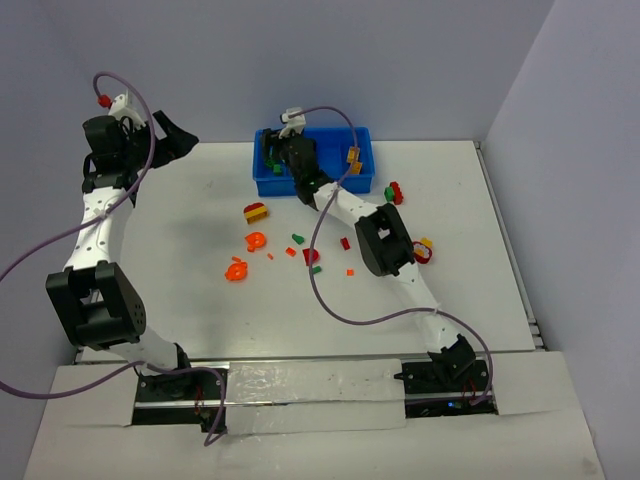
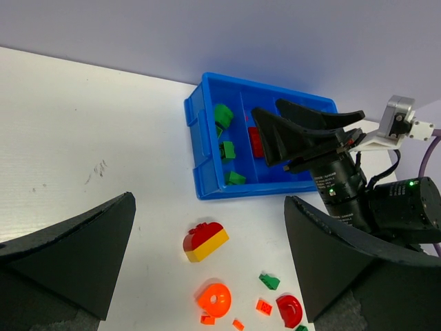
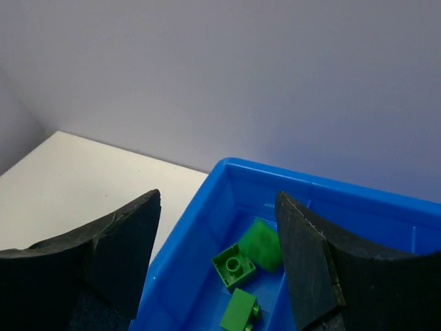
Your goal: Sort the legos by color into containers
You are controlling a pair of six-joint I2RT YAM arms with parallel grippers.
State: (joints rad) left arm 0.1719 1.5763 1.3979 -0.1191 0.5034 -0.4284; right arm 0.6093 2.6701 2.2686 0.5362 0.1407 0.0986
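Black, matte, wedge-shaped fingers of the right end effector stood spread wide and empty above the left-end compartment of the glossy blue plastic tray. Inside it lay four green legos, among them a studded square block, a smooth sloped piece and a small brick. The left end effector, likewise parted and holding nothing, hung over the white counter well apart from the tray, while a domed red-and-yellow block, an orange ring, a red arch and small bits lay scattered just before it.
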